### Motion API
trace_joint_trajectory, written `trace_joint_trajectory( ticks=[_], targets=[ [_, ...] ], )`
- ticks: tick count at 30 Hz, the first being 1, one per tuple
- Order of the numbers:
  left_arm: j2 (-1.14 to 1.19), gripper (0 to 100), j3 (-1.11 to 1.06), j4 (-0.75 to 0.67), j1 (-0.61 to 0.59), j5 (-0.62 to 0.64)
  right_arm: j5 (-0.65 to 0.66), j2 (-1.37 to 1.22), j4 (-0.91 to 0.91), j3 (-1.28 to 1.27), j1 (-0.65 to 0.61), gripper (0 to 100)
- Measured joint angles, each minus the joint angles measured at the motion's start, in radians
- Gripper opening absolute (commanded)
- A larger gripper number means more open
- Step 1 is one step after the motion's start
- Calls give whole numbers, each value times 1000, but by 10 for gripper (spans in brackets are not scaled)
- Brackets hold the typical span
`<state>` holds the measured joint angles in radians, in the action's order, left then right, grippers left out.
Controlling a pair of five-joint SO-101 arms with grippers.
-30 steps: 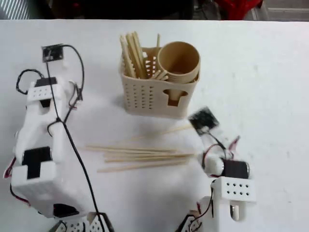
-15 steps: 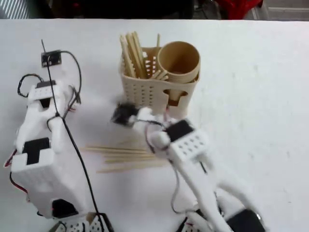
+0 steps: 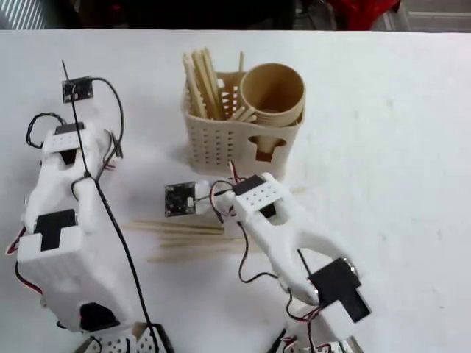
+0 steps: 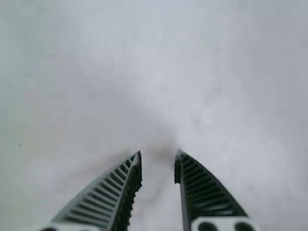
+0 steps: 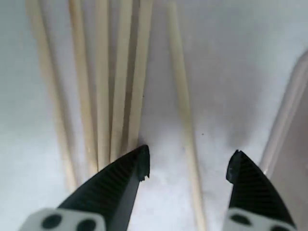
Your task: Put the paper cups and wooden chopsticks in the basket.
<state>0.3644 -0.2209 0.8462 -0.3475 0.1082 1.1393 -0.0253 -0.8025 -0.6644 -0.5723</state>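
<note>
A cream perforated basket [image 3: 221,143] stands at the back middle of the table. It holds stacked paper cups [image 3: 272,92] and upright wooden chopsticks [image 3: 200,81]. Several loose chopsticks [image 3: 176,232] lie flat on the table in front of it. My right arm [image 3: 257,198] stretches over them. My right gripper [image 5: 188,161] is open wide just above the table, with a single chopstick [image 5: 180,91] between its fingers and a bunch of chopsticks [image 5: 110,82] beside one fingertip. My left gripper [image 4: 158,155] hangs over bare table, open by a narrow gap and holding nothing.
The left arm [image 3: 59,191] with its black cable takes up the table's left side. A pale edge of the basket [image 5: 288,110] lies close to my right gripper. White tabletop [image 3: 390,147] stretches to the right of the basket.
The right arm has swung from the front right across to the left and now sits low over the loose chopsticks. The left arm has hardly moved.
</note>
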Motion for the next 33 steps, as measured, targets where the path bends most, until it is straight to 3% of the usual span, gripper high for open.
trace_joint_trajectory(
  ticks=[3, 8, 21, 33],
  targets=[
    [0, 129, 0, 0, 0, 0, 2, -44, 8, 32, 0, 217],
    [0, 129, 8, 0, 0, 0, 2, -83, 6, 55, 9, 16],
    [0, 129, 8, 0, 0, 0, -321, -26, -58, 81, 20, 16],
    [0, 129, 8, 0, 0, 0, -598, 585, -186, 101, 14, 16]
  ],
)
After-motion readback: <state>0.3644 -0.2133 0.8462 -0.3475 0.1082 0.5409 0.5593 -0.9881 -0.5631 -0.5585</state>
